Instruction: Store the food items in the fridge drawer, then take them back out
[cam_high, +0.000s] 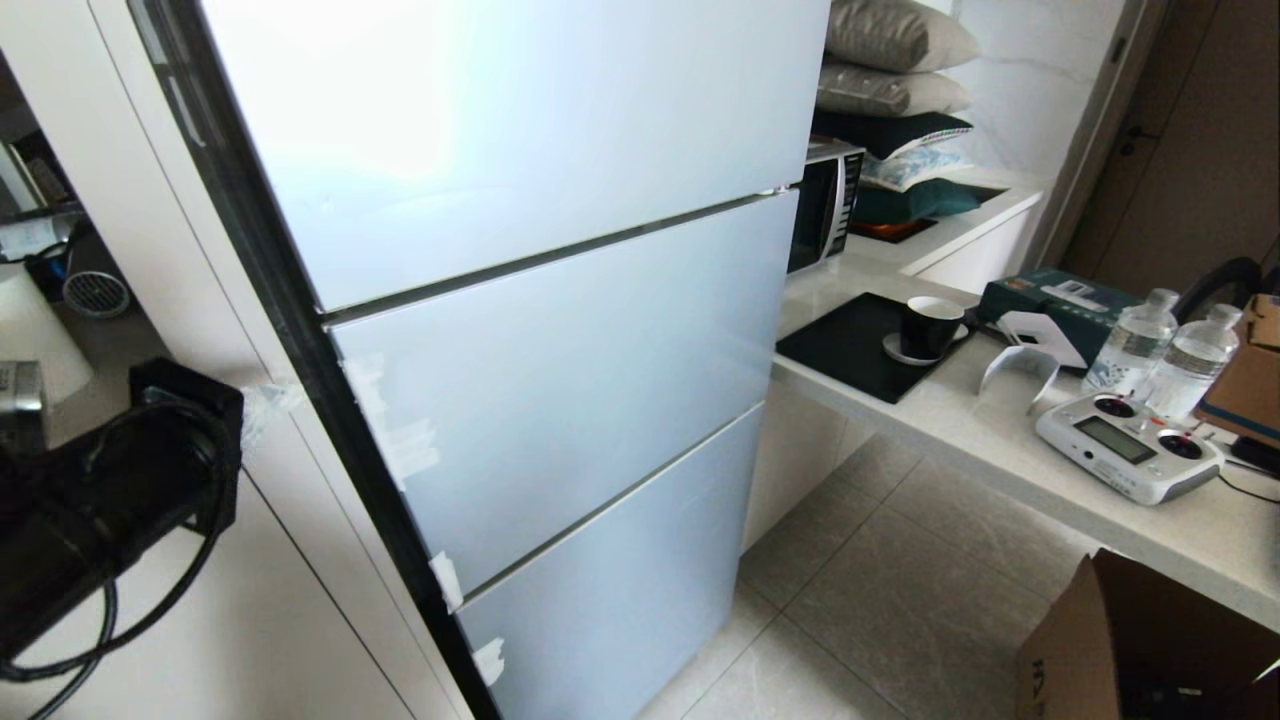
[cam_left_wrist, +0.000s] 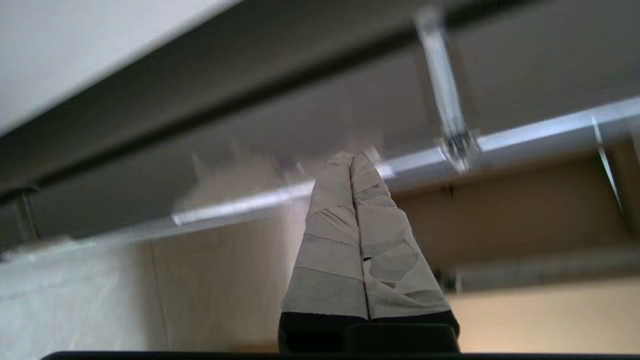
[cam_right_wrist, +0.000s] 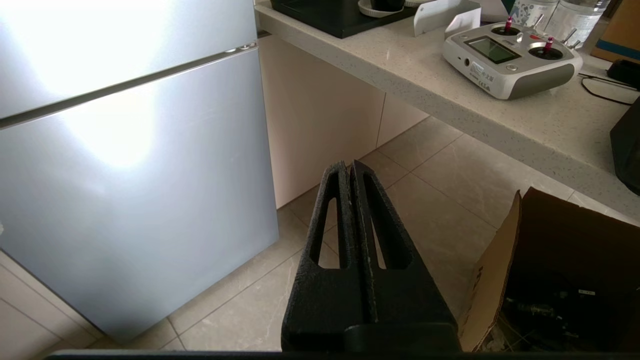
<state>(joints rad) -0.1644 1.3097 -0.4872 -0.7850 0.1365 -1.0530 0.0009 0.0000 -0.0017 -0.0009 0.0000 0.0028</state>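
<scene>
Before the robot stands the fridge (cam_high: 520, 300), filling the middle of the head view with all three door panels closed, so the fridge drawer is hidden behind them and no food items show anywhere. The first risk, as I judge it, is at the door: its panels are flat and glossy with only thin seams between them, and a tool that misses a seam would slide off or shove the whole cabinet. To the right, the desk (cam_high: 1000, 440) carries a remote controller (cam_high: 1130, 445), two water bottles (cam_high: 1165, 350) and a cup (cam_high: 930, 328); a wide swing there could knock them over. A cardboard box (cam_high: 1150, 640) on the floor crowds the near right. The left tool (cam_left_wrist: 356, 165), taped fingers pressed together and empty, sits close to the fridge's left edge. The right tool (cam_right_wrist: 350, 170) hangs low on the right, pressed together, empty.
</scene>
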